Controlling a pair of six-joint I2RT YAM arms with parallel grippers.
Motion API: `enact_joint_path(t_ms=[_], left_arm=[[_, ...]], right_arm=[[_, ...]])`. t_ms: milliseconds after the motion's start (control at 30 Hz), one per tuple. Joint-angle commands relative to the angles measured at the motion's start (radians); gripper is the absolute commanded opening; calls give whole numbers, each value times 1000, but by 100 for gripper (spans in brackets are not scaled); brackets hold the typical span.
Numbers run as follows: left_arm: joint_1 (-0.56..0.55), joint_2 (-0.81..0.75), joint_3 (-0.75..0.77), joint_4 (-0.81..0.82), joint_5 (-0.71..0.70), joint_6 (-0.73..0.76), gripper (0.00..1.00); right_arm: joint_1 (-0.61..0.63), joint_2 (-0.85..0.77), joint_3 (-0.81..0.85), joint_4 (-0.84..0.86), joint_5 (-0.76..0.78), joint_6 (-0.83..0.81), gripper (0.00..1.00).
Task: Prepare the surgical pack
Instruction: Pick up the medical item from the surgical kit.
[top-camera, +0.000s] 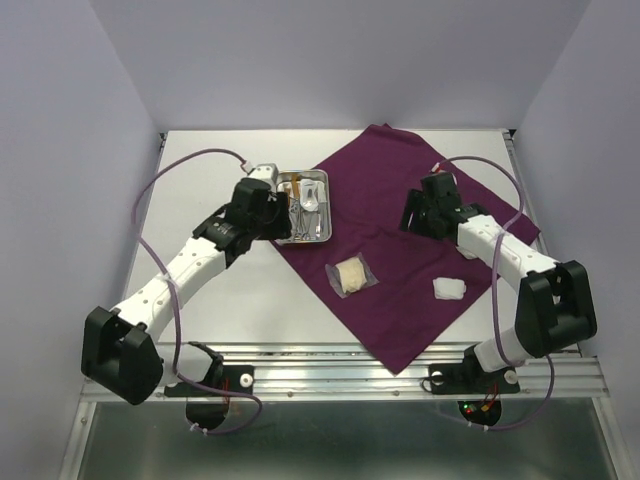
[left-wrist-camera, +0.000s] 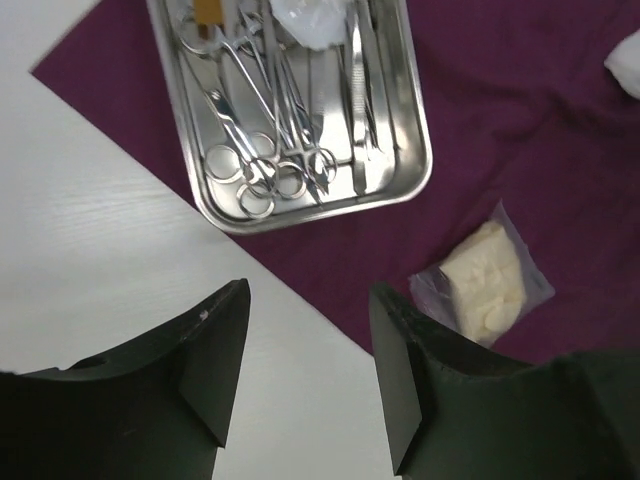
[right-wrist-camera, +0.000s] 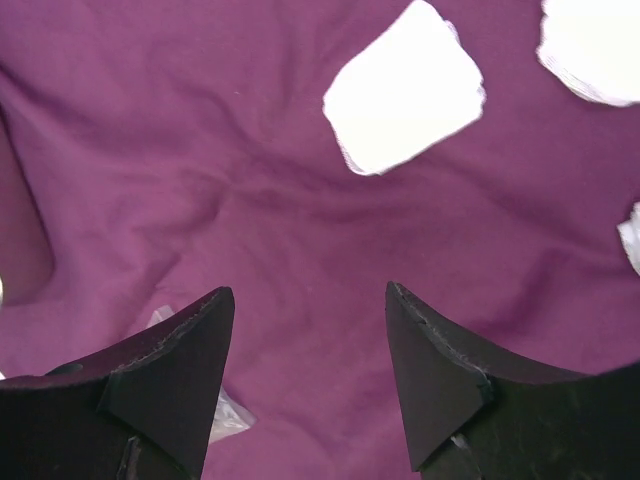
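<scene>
Plum-purple square cloth (top-camera: 400, 190) lies diagonal on white table (top-camera: 210, 170), near corner at the front edge, with shiny rectangular steel tray (top-camera: 327, 210) on its left corner. Left gripper (left-wrist-camera: 308, 290) hangs open above the cloth's left edge. Right gripper (right-wrist-camera: 308, 290) hangs open over the cloth.

Both arms stretch forward — left pincer (left-wrist-camera: 308, 340) and right pincer (right-wrist-camera: 308, 330) each with jaws apart.

No lettering, number, brand or sign is showing legibly in any view. An amber strip (left-wrist-camera: 207, 12) is lying at the 12 o'clock end of the steel tray (left-wrist-camera: 418, 120), cut off by the frame edge, and it is carrying no readable print. The clear packet (left-wrist-camera: 485, 280) is showing no legible label either.
</scene>
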Motion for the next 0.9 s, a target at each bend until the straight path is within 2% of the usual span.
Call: enact_joint_path(t_ms=[0,200,333,533,867], left_arm=[[-127,28,-49,26,-17,-92,61],[-280,84,-99,124,-9,-218,58],[-348,164,-84,165,25,-241,58],[-371,290,-64,216,52,-258,63],[-376,428,-38,239,22,-293,63]], right_arm=[[-11,-65,-10,11,31,-2,67],[-11,-46,14,13,21,-11,67],[-11,-34,24,13,11,-14,68],[-11,-26,25,11,13,-25,69],[-11,-10,27,11,-1,-42,70]])
